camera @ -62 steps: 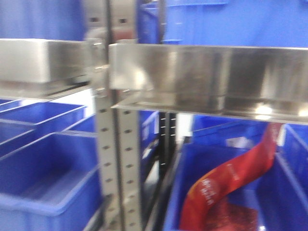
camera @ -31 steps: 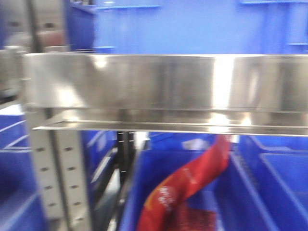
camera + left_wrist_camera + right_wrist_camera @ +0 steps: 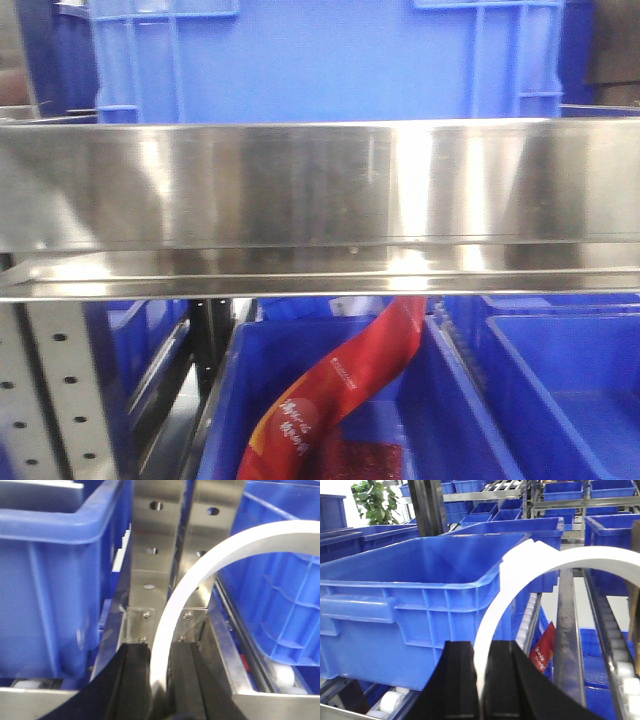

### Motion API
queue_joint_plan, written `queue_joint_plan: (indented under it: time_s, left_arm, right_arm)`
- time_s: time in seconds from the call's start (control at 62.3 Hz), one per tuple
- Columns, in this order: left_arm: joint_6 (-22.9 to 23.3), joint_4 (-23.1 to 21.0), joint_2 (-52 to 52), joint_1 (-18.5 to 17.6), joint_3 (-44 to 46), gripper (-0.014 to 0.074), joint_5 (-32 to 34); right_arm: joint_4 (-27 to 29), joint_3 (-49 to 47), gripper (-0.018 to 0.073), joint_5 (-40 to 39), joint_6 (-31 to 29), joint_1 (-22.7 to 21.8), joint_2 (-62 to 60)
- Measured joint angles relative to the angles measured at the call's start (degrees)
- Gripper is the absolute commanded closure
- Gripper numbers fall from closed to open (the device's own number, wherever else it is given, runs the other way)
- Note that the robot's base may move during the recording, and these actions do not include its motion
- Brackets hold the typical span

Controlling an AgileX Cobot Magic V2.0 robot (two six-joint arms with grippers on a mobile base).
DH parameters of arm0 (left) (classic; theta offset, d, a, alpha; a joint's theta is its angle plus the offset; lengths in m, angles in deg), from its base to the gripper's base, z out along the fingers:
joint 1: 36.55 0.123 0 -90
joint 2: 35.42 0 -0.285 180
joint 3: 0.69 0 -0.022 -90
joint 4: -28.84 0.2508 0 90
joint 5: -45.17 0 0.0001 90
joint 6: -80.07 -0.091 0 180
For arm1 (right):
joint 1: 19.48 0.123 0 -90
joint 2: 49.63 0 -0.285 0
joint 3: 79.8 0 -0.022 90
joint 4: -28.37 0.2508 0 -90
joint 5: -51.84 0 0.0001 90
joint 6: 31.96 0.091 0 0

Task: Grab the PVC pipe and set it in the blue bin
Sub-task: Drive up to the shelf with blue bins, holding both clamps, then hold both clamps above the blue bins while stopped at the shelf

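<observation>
A white, curved PVC pipe (image 3: pixel 200 575) arcs up and to the right out of my left gripper (image 3: pixel 160 652), which is shut on its lower end in front of a perforated steel shelf post (image 3: pixel 150 555). In the right wrist view the same kind of white pipe (image 3: pixel 520 575) rises in an arc from my right gripper (image 3: pixel 484 647), also shut on it. A large blue bin (image 3: pixel 410 570) stands on rollers just left of the right gripper. Neither gripper nor the pipe shows in the front view.
A steel shelf beam (image 3: pixel 320 190) crosses the front view, with a blue crate (image 3: pixel 320 60) on top and a lower bin (image 3: pixel 225 420) holding a red packet (image 3: pixel 340 390). Blue bins (image 3: pixel 55 570) (image 3: pixel 280 580) flank the left gripper. Roller tracks (image 3: pixel 620 645) run at right.
The front view has slid sideways: the perforated post went from centre to the far left edge, and the red packet shifted left. The picture is sharp now.
</observation>
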Motion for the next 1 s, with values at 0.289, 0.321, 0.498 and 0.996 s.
queue_joint_plan:
  time_s: [0.289, 0.321, 0.498, 0.996]
  left_arm:
    - [0.0, 0.0, 0.0, 0.0, 0.0, 0.0707, 0.0]
    - [0.0, 0.0, 0.0, 0.0, 0.0, 0.0707, 0.0]
    - [0.0, 0.0, 0.0, 0.0, 0.0, 0.0707, 0.0]
    - [-0.5, 3.6, 0.0, 0.0, 0.0, 0.0707, 0.0]
  right_arm:
    - [0.0, 0.0, 0.0712, 0.0, 0.0, 0.0, 0.0]
    - [0.0, 0.0, 0.0712, 0.0, 0.0, 0.0, 0.0]
    - [0.0, 0.0, 0.0712, 0.0, 0.0, 0.0, 0.0]
    - [0.0, 0.0, 0.0712, 0.0, 0.0, 0.0, 0.0]
